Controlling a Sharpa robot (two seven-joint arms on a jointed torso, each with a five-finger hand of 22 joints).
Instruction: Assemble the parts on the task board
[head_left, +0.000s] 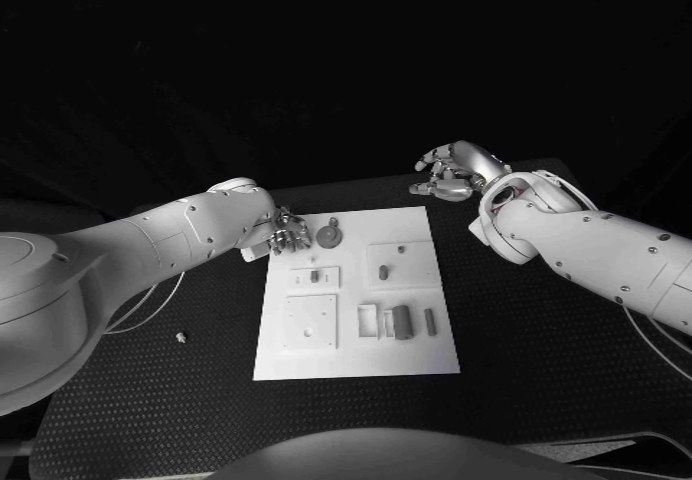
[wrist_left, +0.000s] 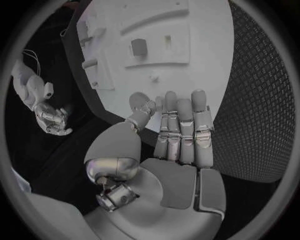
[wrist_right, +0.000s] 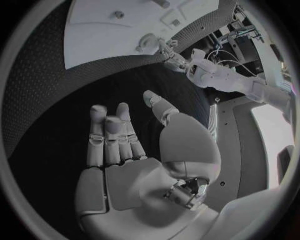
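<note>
A black table (head_left: 173, 390) with a finely textured top carries the white task board (head_left: 411, 355) at its middle. A small pale object (head_left: 180, 337) lies on the table, well apart from the board.

One task board (head_left: 355, 340) — two robot hands (head_left: 289, 233)

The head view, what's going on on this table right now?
A two-armed robot is working at a white task board on a black table. Its left hand is at the board's far left corner, beside a round part; its fingers curl down at the board and most likely grip a part. The right hand hovers off the board beyond its far right corner, open and empty. Several small parts lie on the board, and one small piece lies on the table to its left.
</note>
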